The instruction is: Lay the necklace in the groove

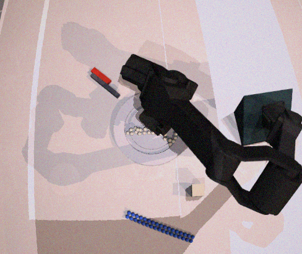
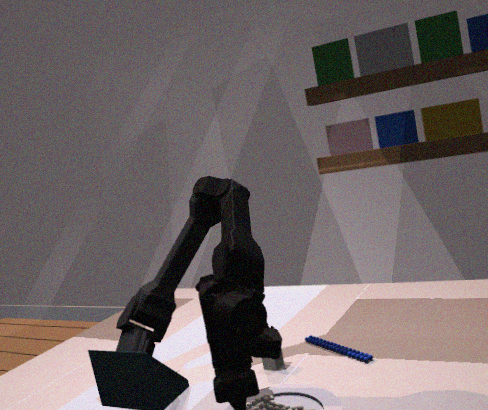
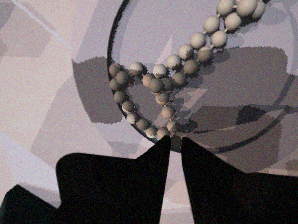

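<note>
The pearl bead necklace (image 1: 138, 131) (image 2: 266, 401) (image 3: 172, 62) lies bunched on the round grey bead board (image 1: 118, 136) (image 2: 311, 397) (image 3: 111, 65), with part of it across the middle and part along the ring groove. My gripper (image 1: 161, 131) (image 2: 236, 397) (image 3: 175, 141) is low over the board and slightly open at the strand's end beads at the rim. In the wrist view the strand runs from the fingertips up to the right, with a loop folded back on the left. In the overhead view my arm hides the board's right part.
A red and grey block (image 1: 101, 75) lies beyond the board. A blue bead strand (image 1: 159, 227) (image 2: 338, 348) lies near the front. A small beige cube (image 1: 197, 189) (image 2: 273, 361) sits beside the board. The arm's dark teal base block (image 1: 262, 114) (image 2: 131, 380) stands at the right.
</note>
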